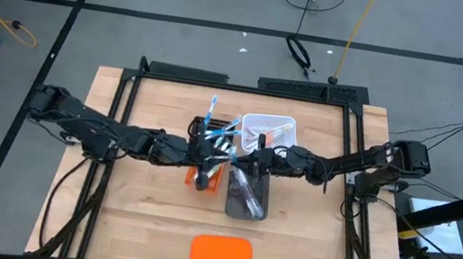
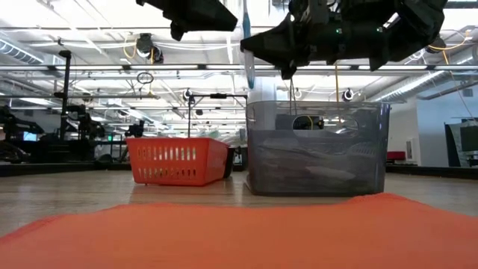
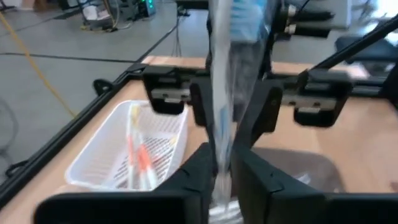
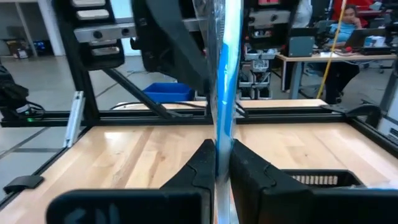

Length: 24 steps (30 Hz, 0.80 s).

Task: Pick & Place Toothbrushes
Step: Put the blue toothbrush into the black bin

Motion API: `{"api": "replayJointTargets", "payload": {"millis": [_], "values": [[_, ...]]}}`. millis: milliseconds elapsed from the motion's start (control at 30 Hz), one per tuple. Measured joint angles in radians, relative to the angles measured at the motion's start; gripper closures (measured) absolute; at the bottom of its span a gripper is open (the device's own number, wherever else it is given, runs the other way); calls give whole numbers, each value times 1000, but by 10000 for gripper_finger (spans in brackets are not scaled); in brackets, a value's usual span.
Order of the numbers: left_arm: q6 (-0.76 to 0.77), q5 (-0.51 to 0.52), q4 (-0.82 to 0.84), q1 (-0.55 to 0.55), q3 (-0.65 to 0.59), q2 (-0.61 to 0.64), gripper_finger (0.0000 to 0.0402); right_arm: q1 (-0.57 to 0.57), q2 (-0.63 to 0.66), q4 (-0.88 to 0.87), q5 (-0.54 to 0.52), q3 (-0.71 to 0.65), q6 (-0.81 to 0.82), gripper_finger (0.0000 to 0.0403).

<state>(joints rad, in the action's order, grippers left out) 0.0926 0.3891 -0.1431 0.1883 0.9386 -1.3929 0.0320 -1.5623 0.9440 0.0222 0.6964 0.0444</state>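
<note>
My two grippers meet above the middle of the table, over the trays. My left gripper (image 1: 210,151) (image 3: 224,169) is just opening around a blue toothbrush (image 3: 221,93) in clear wrap. My right gripper (image 1: 246,157) (image 4: 222,155) is shut on a blue wrapped toothbrush (image 4: 225,74). Whether both are on one brush, I cannot tell. In the low view a blue toothbrush (image 2: 247,41) stands upright in the air between the two grippers. More toothbrushes with pink and orange parts (image 3: 138,158) lie in the white tray (image 3: 93,163). My left gripper is letting go of the wrapped toothbrush between its two fingers (image 3: 193,174), at a stretch of the handle (image 3: 222,146) below the blue head (image 3: 244,18). The brush is lifted clear of the table. My right gripper pinches a blue toothbrush's handle (image 4: 224,134) between its two fingers (image 4: 202,163). The brush stands up from the fingers, clear of the table.
The white tray (image 1: 248,118) sits just beyond the grippers. A grey see-through tray (image 1: 248,206) (image 2: 317,149) and an orange tray (image 1: 204,180) (image 2: 175,161) sit below and nearer. A flat orange slab (image 1: 221,253) (image 2: 239,232) lies by the near edge. A person sits in the room beyond.
</note>
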Motion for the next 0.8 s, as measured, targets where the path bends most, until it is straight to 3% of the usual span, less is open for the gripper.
{"api": "replayJointTargets", "payload": {"millis": [233,467,667,800], "values": [[-9,13,68,0,0,8,294,-52,7,13,3,0,13,387],[18,13,90,3,0,8,284,-149,7,-26,5,7,65,387],[18,13,81,3,0,8,284,-191,6,-420,-5,188,-2,387],[19,13,82,4,0,8,284,-193,-11,-526,0,294,-47,387]]}}
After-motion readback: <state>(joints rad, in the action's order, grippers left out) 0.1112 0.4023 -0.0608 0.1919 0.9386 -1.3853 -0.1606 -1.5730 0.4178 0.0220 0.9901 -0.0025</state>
